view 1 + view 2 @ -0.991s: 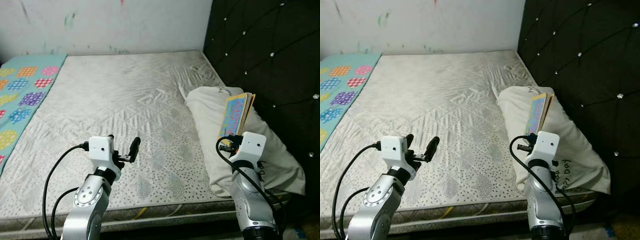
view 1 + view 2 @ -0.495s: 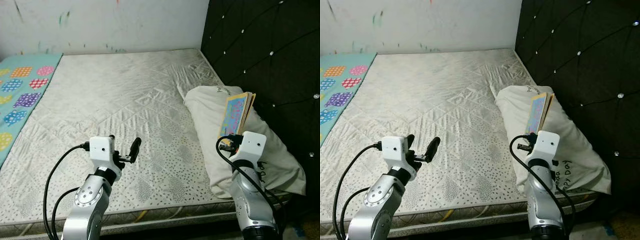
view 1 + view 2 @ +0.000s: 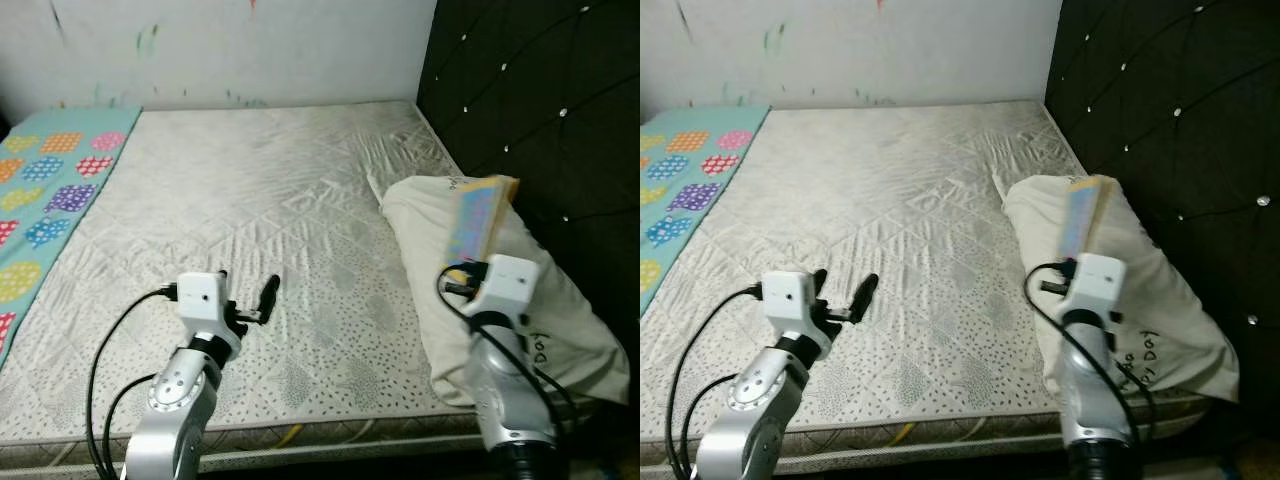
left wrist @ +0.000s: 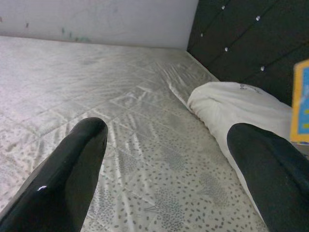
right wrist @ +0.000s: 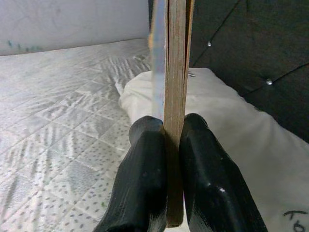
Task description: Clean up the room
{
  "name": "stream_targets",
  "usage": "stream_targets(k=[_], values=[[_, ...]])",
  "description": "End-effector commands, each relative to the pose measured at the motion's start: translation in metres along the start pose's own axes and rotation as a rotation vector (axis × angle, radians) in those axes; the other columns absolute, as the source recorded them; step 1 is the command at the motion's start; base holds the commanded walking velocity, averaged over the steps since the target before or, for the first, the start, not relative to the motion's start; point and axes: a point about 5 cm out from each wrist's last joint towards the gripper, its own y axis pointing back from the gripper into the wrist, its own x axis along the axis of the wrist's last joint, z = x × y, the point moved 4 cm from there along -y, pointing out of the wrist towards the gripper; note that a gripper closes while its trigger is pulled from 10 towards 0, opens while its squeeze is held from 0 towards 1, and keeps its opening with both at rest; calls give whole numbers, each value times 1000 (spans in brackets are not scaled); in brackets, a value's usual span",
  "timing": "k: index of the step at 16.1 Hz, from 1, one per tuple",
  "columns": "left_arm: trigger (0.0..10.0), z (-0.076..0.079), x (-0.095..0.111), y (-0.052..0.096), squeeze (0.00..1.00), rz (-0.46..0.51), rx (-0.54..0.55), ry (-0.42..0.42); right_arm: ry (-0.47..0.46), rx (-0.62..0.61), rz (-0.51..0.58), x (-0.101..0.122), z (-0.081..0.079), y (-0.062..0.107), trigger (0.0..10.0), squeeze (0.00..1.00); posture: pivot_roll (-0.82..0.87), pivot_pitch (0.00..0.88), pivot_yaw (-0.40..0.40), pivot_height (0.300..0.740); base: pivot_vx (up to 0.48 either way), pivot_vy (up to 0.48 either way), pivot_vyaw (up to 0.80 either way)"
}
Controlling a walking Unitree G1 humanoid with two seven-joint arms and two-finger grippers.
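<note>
1. Two grippers sit nearest the camera, raised over the near edge of the mattress (image 3: 250, 200). The right gripper (image 5: 169, 140) has its fingers (image 5: 145, 179) pressed together on the lower edge of a thin picture book (image 3: 475, 215), holding it upright and edge-on above the pillow (image 3: 560, 310). Held this way, the book looks ready to be carried off the bed rather than laid down.
2. The left gripper (image 3: 248, 300) hovers over the bare quilted mattress with its fingers (image 4: 72, 164) spread wide and nothing between them. It seems free to take up another item.
3. Just beyond the right arm, the white pillow lies along the bed's right side against the black tufted headboard (image 3: 540, 90). It crowds the space under the book, so a low swing could brush it.
4. Farther off on the left, a teal sheet (image 3: 50, 190) with coloured patches covers the mattress's far-left strip.
5. Farthest away, a pale wall (image 3: 240, 45) bearing faint scribble marks closes the scene.
</note>
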Motion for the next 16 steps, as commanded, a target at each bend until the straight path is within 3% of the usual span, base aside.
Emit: stream_targets(k=[1, 16], values=[[10000, 4, 2, -1, 0, 8, -9, -4, -15, -14, 41, 13, 0, -5, 10000, 0, -114, 0, 28, 740, 0, 0, -800], [10000, 2, 2, -1, 0, 5, -5, -10, -4, -11, 40, 12, 1, -7, 10000, 0, -111, 0, 26, 740, 0, 0, -800]])
